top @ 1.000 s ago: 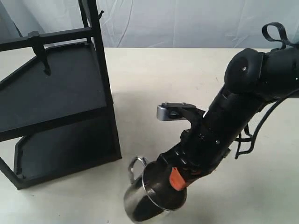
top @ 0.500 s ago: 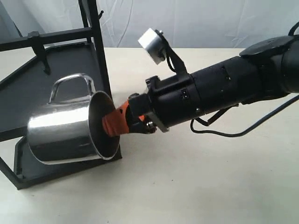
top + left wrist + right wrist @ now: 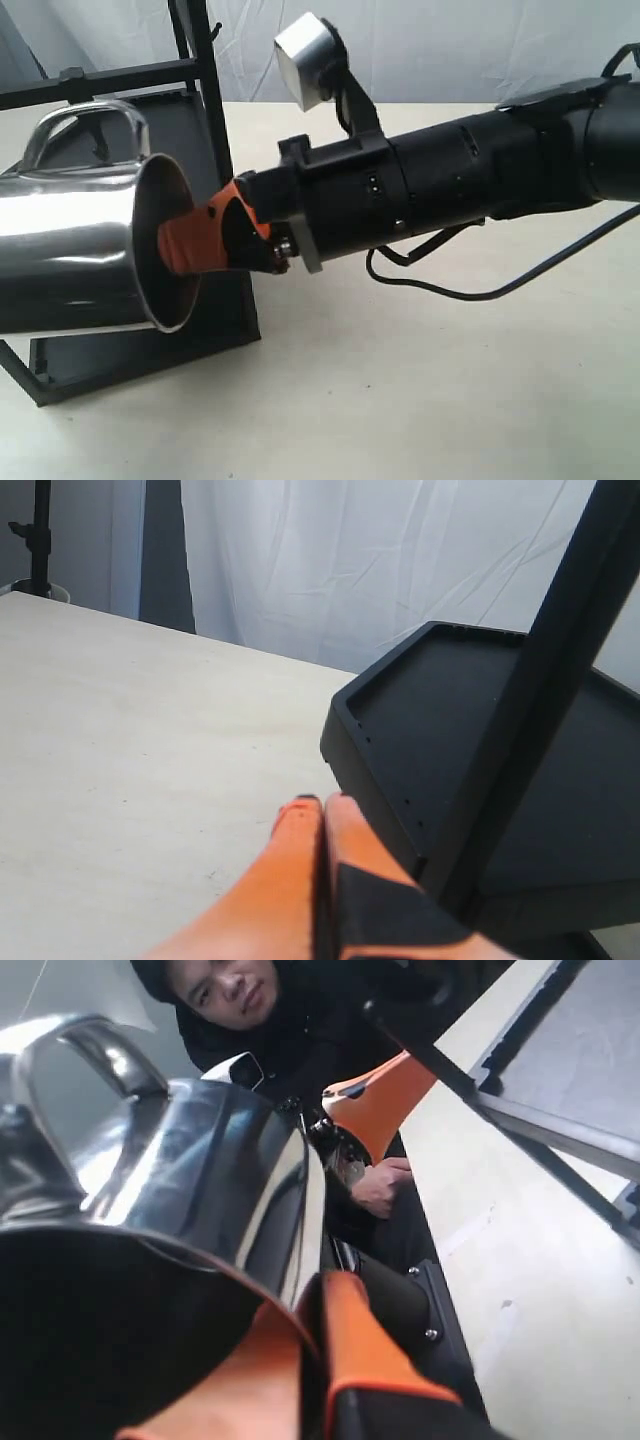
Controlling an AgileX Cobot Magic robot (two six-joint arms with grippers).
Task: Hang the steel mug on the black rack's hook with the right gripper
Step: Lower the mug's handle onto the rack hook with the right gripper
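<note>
The steel mug [image 3: 70,255] hangs in the air on its side, mouth to the right and looped handle [image 3: 85,115] on top. It is in front of the black rack [image 3: 216,130]. My right gripper [image 3: 185,243] is shut on the mug's rim, with one orange finger inside the mug and the other outside. The hook [image 3: 72,76] sits on the rack's upper bar, just above and behind the handle; whether they touch is unclear. In the right wrist view the mug [image 3: 190,1170] fills the picture beside my right gripper [image 3: 318,1305]. My left gripper [image 3: 322,805] is shut and empty beside the rack's upper shelf.
A rack post [image 3: 545,670] stands close to the left gripper. The right arm's silver disc [image 3: 305,60] sticks up near the rack's corner post. A black cable [image 3: 480,290] droops under the arm to the table [image 3: 420,400]. A person [image 3: 230,990] sits beyond the table.
The right gripper has lifted the mug off the table and carried it up and to the left. The mug now lies on its side with its handle just under the hook.
</note>
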